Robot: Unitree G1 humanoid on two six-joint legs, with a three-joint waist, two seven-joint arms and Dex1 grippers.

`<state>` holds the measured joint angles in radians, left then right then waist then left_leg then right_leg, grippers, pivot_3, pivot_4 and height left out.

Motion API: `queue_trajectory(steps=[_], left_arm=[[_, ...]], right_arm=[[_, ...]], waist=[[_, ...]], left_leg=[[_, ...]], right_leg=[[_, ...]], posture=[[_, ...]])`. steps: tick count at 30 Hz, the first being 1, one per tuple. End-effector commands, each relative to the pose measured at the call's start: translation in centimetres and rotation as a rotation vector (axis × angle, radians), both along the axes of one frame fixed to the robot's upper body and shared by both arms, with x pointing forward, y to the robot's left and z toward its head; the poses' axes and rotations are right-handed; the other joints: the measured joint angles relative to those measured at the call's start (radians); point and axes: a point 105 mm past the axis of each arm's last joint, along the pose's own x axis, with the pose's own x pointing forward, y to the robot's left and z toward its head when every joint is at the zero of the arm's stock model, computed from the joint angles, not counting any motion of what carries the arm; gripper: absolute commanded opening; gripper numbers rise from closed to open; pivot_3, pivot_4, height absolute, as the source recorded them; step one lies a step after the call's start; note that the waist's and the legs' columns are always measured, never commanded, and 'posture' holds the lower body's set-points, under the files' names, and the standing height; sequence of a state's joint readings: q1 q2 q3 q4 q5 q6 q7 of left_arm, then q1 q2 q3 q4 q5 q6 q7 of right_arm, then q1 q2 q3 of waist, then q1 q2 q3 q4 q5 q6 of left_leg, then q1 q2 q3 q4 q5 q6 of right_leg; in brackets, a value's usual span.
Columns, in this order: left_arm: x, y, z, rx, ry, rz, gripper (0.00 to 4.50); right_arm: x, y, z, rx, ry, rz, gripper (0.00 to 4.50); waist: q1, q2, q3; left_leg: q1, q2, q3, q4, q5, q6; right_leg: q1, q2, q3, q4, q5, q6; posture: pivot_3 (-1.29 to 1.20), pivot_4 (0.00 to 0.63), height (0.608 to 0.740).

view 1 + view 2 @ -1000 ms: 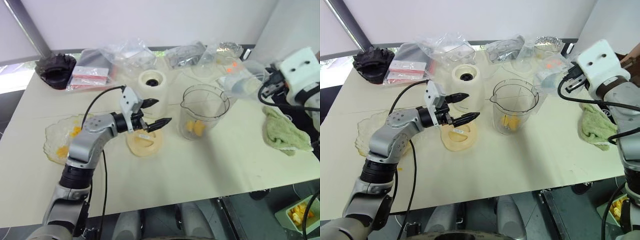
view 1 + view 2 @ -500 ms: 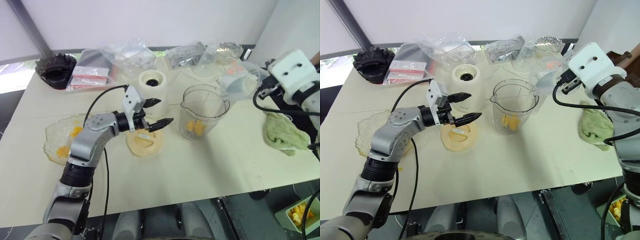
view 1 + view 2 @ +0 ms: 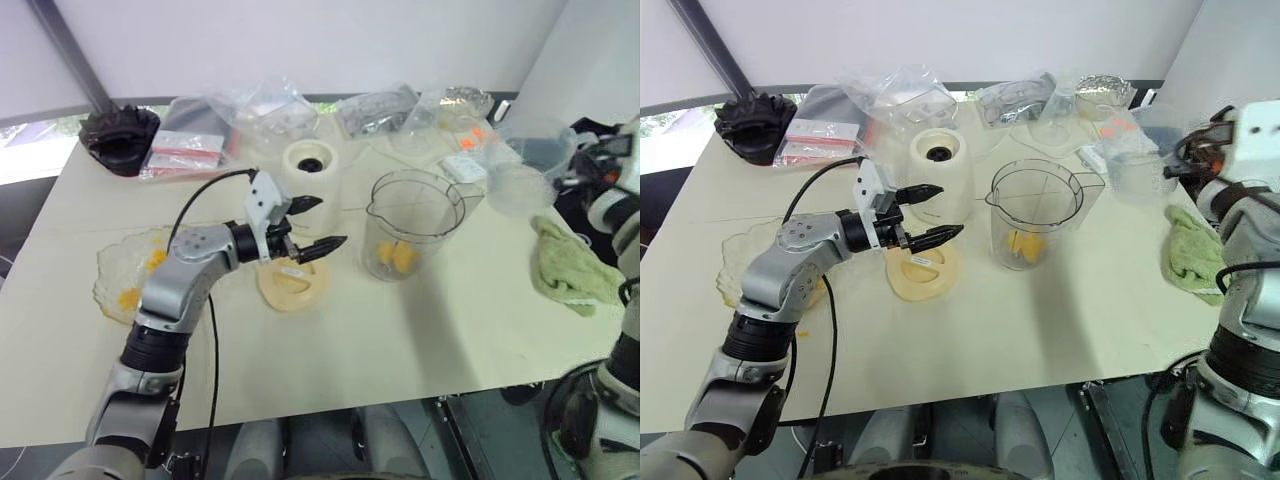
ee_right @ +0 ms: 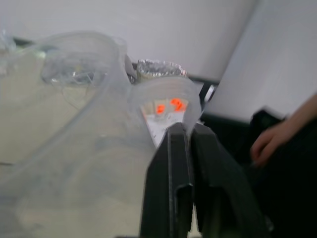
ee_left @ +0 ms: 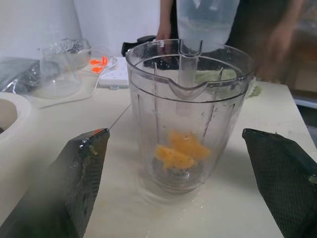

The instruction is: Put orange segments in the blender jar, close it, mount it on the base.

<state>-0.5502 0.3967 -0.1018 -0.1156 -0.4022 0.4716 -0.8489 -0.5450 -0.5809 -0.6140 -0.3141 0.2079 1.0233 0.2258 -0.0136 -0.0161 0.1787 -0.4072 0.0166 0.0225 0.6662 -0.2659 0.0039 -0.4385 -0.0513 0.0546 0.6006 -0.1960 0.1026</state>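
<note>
Right gripper (image 4: 185,148), pinched on frosted cup (image 3: 1137,165) rim, now swung rightward off blender jar (image 3: 411,223). Orange segments (image 5: 181,150) inside; lid (image 3: 291,283) probably next. Left gripper (image 3: 312,222) spread wide, empty.

No readable text anywhere.
Small sticker on the cream lid (image 3: 291,284) and red-banded packets (image 3: 181,155) possibly carry print, but it's too small to make out.

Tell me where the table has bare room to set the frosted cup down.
Bare: the near strip of the table, in front of the lid and blender jar, and the patch between jar and green cloth. Crowded: the far edge, with plastic bags, the base and the black part.
</note>
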Motion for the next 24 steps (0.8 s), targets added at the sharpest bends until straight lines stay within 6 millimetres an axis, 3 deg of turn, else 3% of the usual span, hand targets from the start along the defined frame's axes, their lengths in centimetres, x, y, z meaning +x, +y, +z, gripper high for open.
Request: queue_trajectory(steps=[1,6,13,17,21,24], left_arm=[[-0.1,0.0,1.3,-0.004,-0.054,-0.011,4.50],[0.0,0.1,1.3,0.000,-0.053,-0.010,4.50],[-0.1,0.5,1.5,0.011,-0.058,-0.002,4.50],[-0.2,0.8,1.5,0.017,-0.061,0.008,4.50],[-0.2,0.8,1.5,0.018,-0.061,0.010,4.50],[-0.3,1.3,1.6,0.022,-0.063,0.028,4.50]], right_arm=[[-1.4,-2.7,0.9,0.190,-0.123,-0.100,0.02],[-1.0,-4.5,-3.1,0.391,-0.143,-0.164,0.02],[0.0,-5.8,-9.0,0.442,-0.132,-0.243,0.02],[0.3,-6.3,-11.1,0.432,-0.147,-0.266,0.02],[0.4,-6.6,-11.5,0.428,-0.164,-0.277,0.02],[1.0,-6.7,-13.9,0.463,-0.157,-0.306,0.02]], waist=[[0.000,0.000,0.000],[-0.003,0.001,0.000],[-0.007,0.003,0.000],[-0.011,0.005,-0.001],[-0.011,0.005,-0.001],[-0.014,0.005,-0.001]], left_leg=[[0.000,0.000,0.000,0.000,0.000,0.000],[0.000,0.000,0.000,0.000,0.000,0.000],[0.001,0.000,0.000,-0.001,0.000,0.000],[0.001,0.000,0.000,-0.001,0.000,0.000],[0.001,0.000,0.000,0.000,0.000,0.000],[0.001,0.000,0.000,0.000,0.000,0.000]], right_leg=[[0.000,0.000,0.000,0.000,0.000,0.000],[0.000,0.000,0.000,0.000,0.000,0.001],[0.000,0.000,0.000,0.001,0.001,0.003],[0.000,0.001,0.000,0.001,0.002,0.003],[0.000,0.001,0.000,0.002,0.002,0.003],[0.000,0.001,0.000,0.002,0.002,0.003]], posture=[[0.00,0.150,0.740],[0.00,0.150,0.740],[0.00,0.150,0.740],[0.00,0.150,0.740],[0.00,0.150,0.740],[0.00,0.150,0.740]])
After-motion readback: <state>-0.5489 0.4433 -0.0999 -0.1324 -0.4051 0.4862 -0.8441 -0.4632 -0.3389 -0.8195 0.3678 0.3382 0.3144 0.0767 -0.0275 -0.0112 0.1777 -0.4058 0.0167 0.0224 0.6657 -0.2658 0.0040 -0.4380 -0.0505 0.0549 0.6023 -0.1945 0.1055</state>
